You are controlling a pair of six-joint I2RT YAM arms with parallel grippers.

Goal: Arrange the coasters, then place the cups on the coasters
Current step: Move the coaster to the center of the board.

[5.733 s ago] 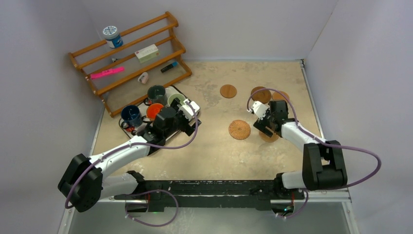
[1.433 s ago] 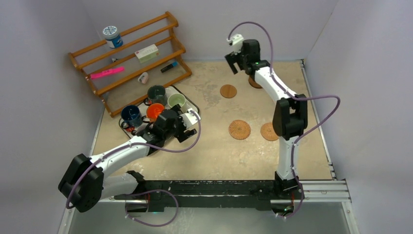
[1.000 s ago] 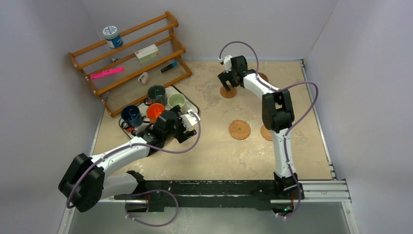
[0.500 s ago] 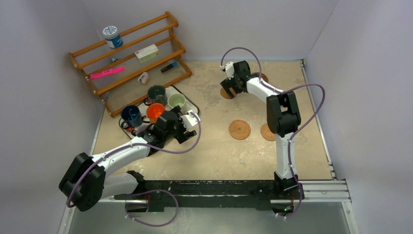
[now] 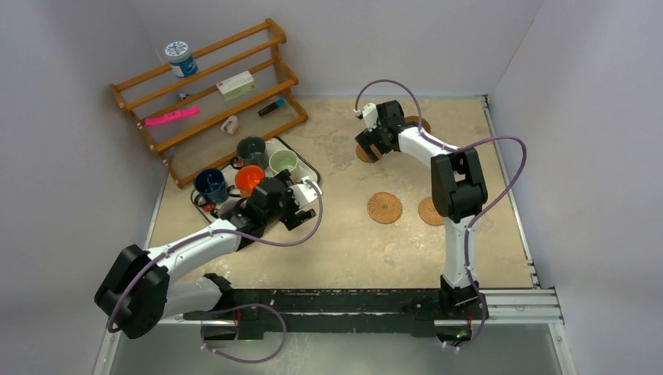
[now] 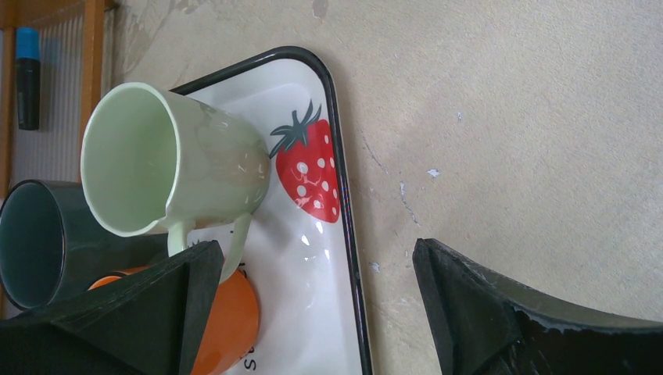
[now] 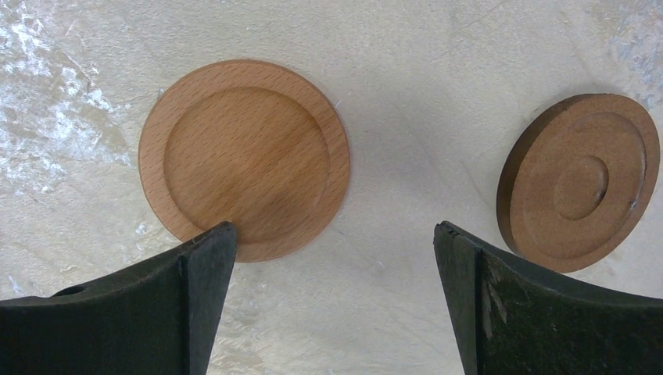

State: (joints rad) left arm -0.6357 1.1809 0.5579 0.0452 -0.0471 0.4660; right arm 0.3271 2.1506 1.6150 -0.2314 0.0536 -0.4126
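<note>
The right gripper, jaws spread wide and empty, hangs over the table. A light wooden coaster lies just ahead of one finger, and a darker coaster lies ahead of the other. The left gripper, also spread and empty, hovers at the edge of the strawberry-print tray. Ahead of it on the tray sits the pale green cup. The orange cup is nearer, and the tray's dark lettering is cut off and unreadable.

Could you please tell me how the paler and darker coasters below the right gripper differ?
The paler coaster shows wood grain; the darker coaster looks matte. The paler coaster has a wide shallow recess; the darker coaster has one too, plus a small central dimple. Both are round and lie flat on the table.
</note>
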